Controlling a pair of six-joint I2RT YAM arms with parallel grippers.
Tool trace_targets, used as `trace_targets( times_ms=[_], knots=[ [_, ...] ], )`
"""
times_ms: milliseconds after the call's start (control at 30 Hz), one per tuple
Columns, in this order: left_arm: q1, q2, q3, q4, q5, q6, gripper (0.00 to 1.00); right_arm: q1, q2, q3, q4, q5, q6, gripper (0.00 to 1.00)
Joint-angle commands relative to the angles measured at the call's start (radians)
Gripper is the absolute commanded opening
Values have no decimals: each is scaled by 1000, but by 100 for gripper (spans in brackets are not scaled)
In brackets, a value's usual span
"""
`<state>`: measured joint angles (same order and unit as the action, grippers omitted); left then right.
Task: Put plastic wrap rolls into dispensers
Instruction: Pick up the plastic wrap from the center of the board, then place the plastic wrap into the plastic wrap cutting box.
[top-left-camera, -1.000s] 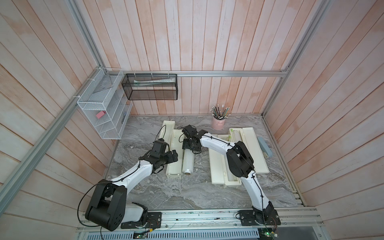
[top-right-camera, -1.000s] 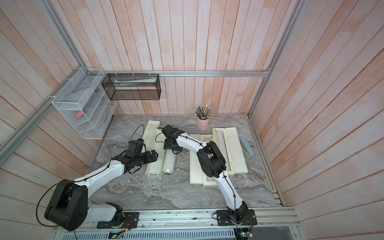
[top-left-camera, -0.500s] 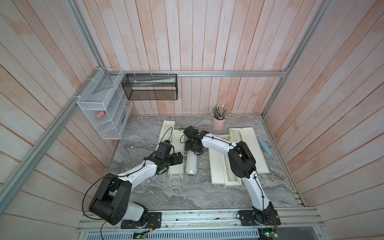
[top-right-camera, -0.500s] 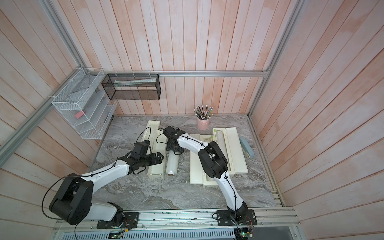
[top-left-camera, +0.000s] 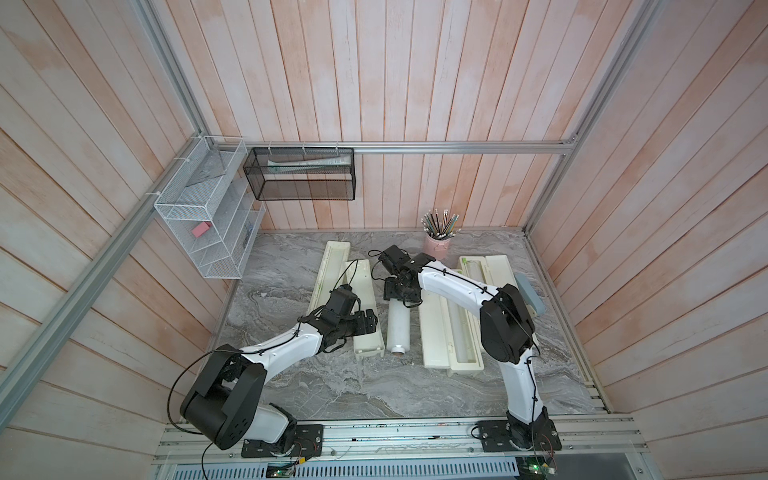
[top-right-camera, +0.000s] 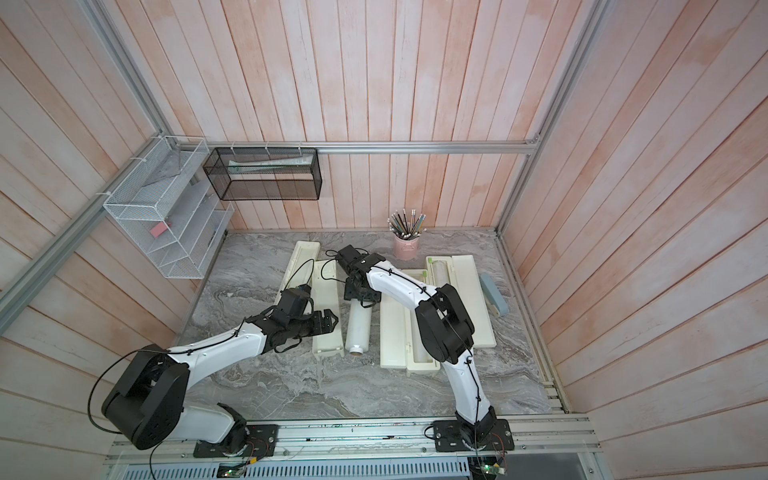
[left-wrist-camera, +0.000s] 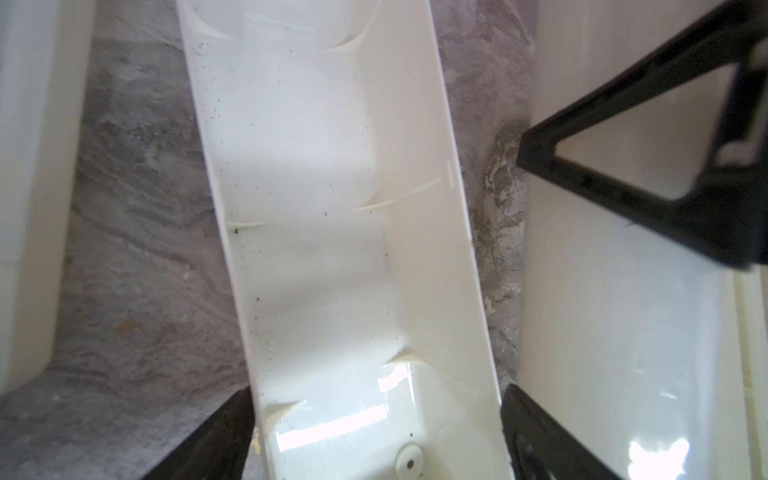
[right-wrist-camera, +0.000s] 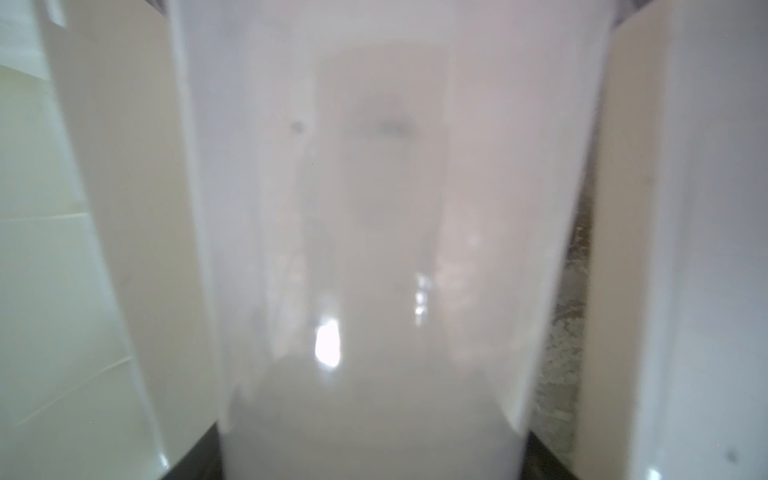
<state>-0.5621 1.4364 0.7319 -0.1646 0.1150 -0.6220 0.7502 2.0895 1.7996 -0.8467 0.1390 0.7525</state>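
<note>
A thick white plastic wrap roll (top-left-camera: 398, 328) (top-right-camera: 358, 328) is held off the table between two dispensers. My right gripper (top-left-camera: 400, 296) (right-wrist-camera: 370, 457) is shut on its far end, and the roll (right-wrist-camera: 382, 208) fills the gap between the fingers. The left dispenser (top-left-camera: 366, 347) (top-right-camera: 328, 347) lies open with an empty trough (left-wrist-camera: 436, 208) and its lid (top-left-camera: 332, 266) folded out. My left gripper (top-left-camera: 368, 326) (left-wrist-camera: 376, 440) is open and straddles that trough near its front end, one finger beside each outer wall. The middle dispenser (top-left-camera: 432, 332) and right dispenser (top-left-camera: 496, 270) each hold a roll.
A pink pencil cup (top-left-camera: 436, 245) stands at the back. A grey-blue stapler-like object (top-left-camera: 530, 295) lies by the right wall. A white wire shelf (top-left-camera: 208, 224) and a black mesh basket (top-left-camera: 299, 174) hang above the table's back left.
My left gripper moved right and nearer, onto the open dispenser's front end. The right gripper narrowed onto the roll, and the roll shifted right, as did the left dispenser's front end.
</note>
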Motion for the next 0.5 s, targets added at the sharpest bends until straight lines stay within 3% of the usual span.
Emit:
trace_targets(
  times_ms=[0, 233, 467],
  knots=[
    [-43, 23, 52, 25, -22, -31, 94, 3, -134, 36, -9, 0, -5, 0],
    [-49, 9, 99, -41, -93, 5, 96, 21, -123, 129, -66, -28, -64, 0],
    [90, -106, 102, -133, -84, 72, 100, 57, 16, 349, -127, -46, -155, 0]
  ],
)
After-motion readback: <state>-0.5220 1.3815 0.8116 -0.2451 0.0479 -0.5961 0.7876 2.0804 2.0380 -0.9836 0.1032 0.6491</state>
